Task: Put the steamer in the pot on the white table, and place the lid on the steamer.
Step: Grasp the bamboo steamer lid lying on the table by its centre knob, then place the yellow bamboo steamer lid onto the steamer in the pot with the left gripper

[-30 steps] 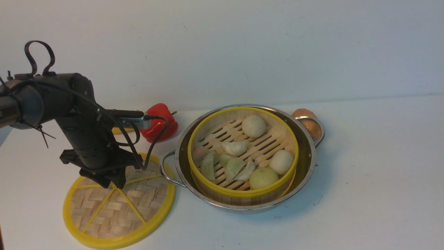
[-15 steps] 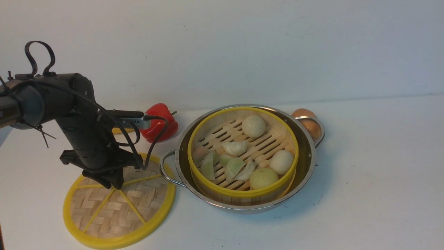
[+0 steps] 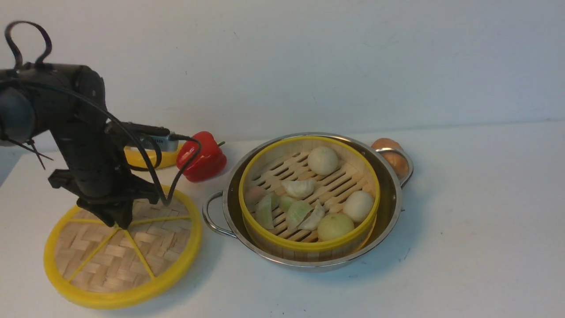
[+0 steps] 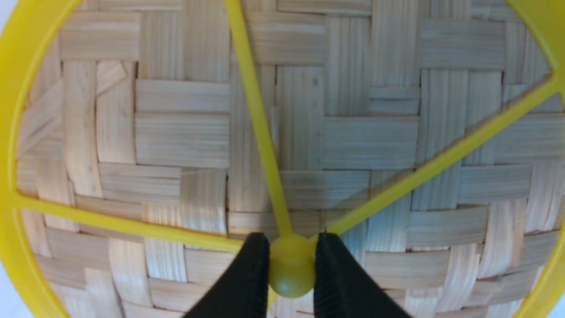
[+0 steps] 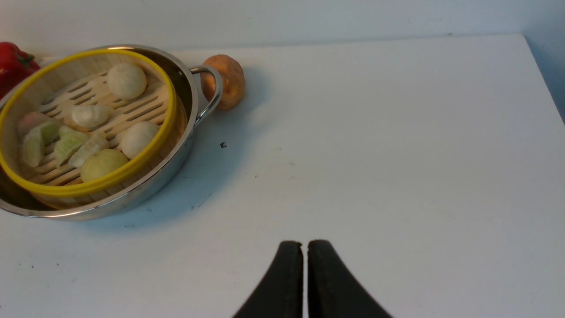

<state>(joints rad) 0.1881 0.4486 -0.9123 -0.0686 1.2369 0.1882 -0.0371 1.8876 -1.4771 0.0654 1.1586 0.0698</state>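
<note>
- Left pincer [image 4: 291, 239]: points down at the near left of the tabletop [image 3: 476, 221], its fingers pinching the centre knob [image 4: 291, 274] of the lid [image 3: 119, 260].
- Lid: round, so no long axis; spoked face up. Pale woven bamboo, thick yellow rim, yellow spokes meeting at the knob. A shadow falls on the tabletop along its right edge; whether it rests or hangs cannot be told.
- Behind the arm: a yellow object [image 3: 152, 158], partly hidden, and a red pepper [image 3: 203, 161].
- Centre: steamer [image 3: 309, 246] sits upright inside the pot [image 3: 390, 194], open side up. Yellow rim, slatted floor, pale buns and dumplings.
- Far right handle of the pot: a brown round vegetable [image 3: 385, 143] just beside it.
- Right pincer [image 5: 305, 247]: fingers pressed together, holding nothing, over bare tabletop.
- Surface white with small dark specks; pale plain wall [image 3: 309, 57] behind.
</note>
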